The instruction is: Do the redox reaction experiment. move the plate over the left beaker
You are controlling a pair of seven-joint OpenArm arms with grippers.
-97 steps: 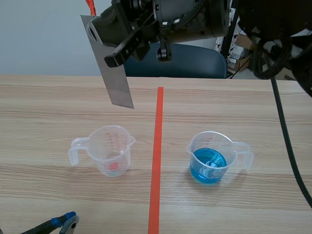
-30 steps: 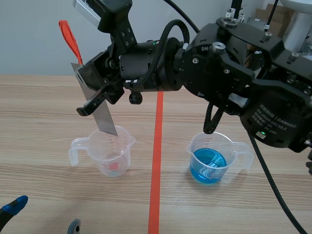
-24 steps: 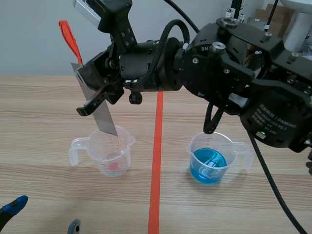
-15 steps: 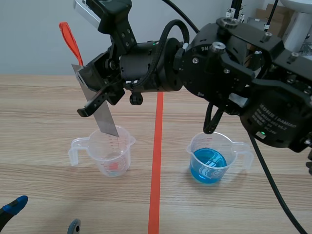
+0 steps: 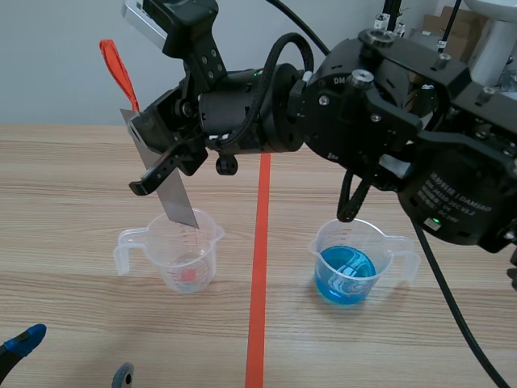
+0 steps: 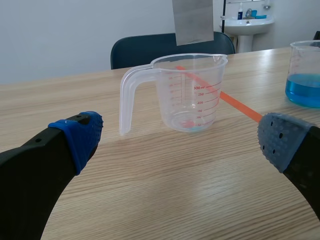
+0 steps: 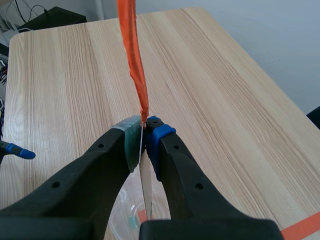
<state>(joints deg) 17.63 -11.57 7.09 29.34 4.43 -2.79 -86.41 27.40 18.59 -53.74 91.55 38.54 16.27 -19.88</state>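
A thin grey metal plate (image 5: 161, 174) with an orange tape tag (image 5: 117, 69) hangs tilted over the clear left beaker (image 5: 184, 250). Its lower corner is at the beaker's rim. My right gripper (image 5: 155, 155), reaching across from the right, is shut on the plate. The right wrist view shows the plate (image 7: 145, 187) edge-on between the pads of that gripper (image 7: 144, 135), with the beaker (image 7: 127, 217) below. My left gripper (image 6: 175, 145) stands open low on the table, facing the beaker (image 6: 187, 92). The plate's lower edge (image 6: 192, 20) is above the beaker.
A second beaker (image 5: 347, 263) holding blue liquid stands right of the orange tape line (image 5: 258, 275); it also shows beside my left gripper (image 6: 305, 75). A dark chair (image 6: 165, 47) stands behind the table's far edge. The right arm's bulk hangs over the table's middle and right.
The right arm has brought the plate down from high above to the left beaker's rim. The left gripper's fingers have spread apart. Over the last second almost nothing moves.
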